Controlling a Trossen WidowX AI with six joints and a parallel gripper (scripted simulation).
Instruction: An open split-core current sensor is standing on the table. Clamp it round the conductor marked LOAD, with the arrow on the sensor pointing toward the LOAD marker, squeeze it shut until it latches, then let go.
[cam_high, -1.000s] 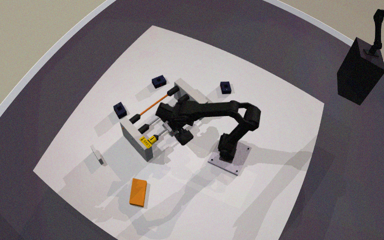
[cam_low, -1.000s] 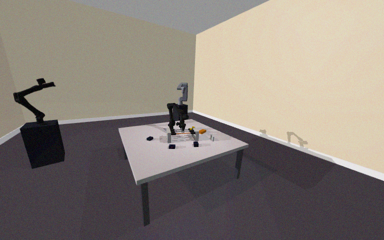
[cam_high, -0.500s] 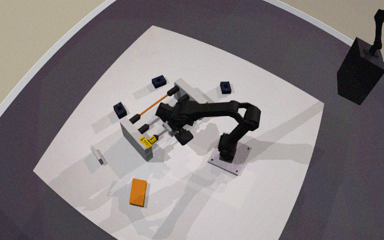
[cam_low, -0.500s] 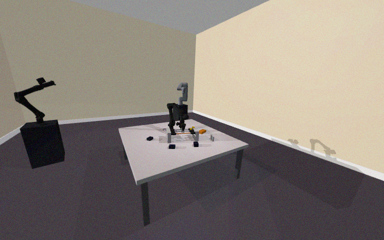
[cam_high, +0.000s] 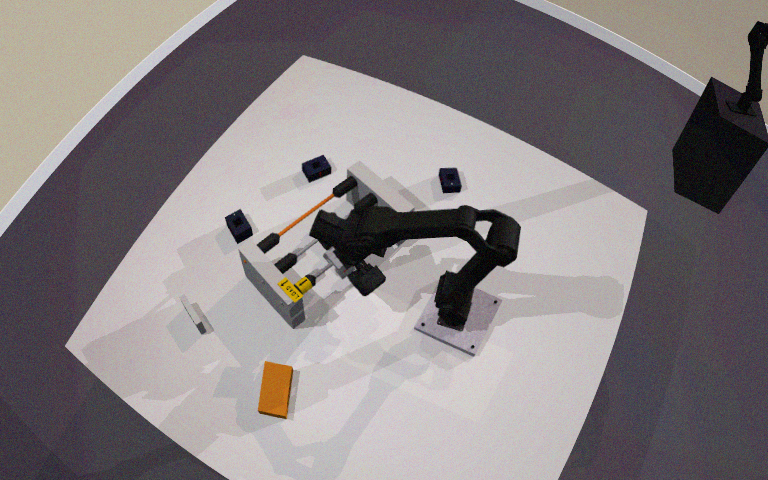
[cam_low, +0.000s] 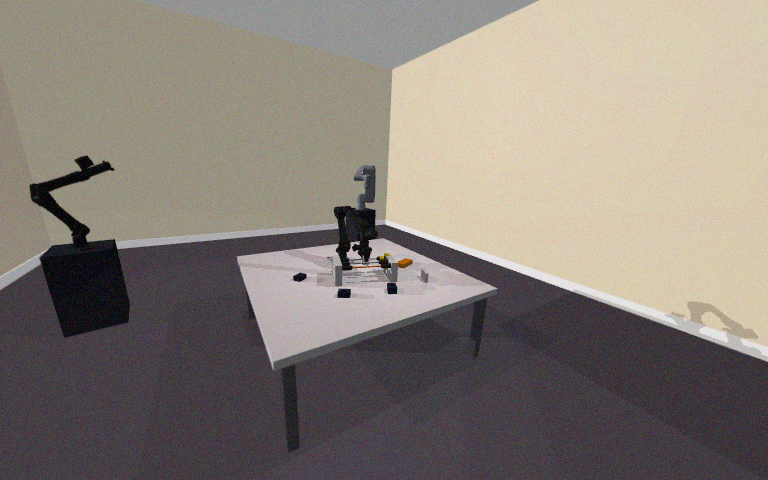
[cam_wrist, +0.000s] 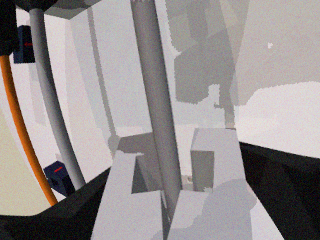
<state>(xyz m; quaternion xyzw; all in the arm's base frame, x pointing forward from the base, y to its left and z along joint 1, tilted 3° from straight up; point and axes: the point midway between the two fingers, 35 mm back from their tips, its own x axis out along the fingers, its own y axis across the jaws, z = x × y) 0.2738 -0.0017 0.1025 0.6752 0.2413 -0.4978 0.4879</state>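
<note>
My gripper (cam_high: 343, 264) (cam_wrist: 179, 159) is shut on the light grey split-core sensor (cam_high: 334, 259) (cam_wrist: 220, 215), one black finger on each side. In the wrist view the sensor's two halves stand on either side of the grey LOAD conductor (cam_high: 322, 271) (cam_wrist: 154, 65), which runs down between them. A narrow gap shows between the halves; I cannot tell whether the latch is engaged. The sensor's arrow is not visible. The yellow LOAD marker (cam_high: 289, 289) lies on the grey end block (cam_high: 265, 283), beside a yellow arrow tag (cam_high: 303, 284) at the conductor's end.
A second grey conductor (cam_wrist: 50, 90) and an orange one (cam_high: 306, 214) (cam_wrist: 22, 130) run alongside. The other end block (cam_high: 362, 172) is behind the arm. Dark blue blocks (cam_high: 316, 168) (cam_high: 238, 225) (cam_high: 450, 179), a small grey plate (cam_high: 193, 314) and an orange block (cam_high: 275, 389) surround the fixture.
</note>
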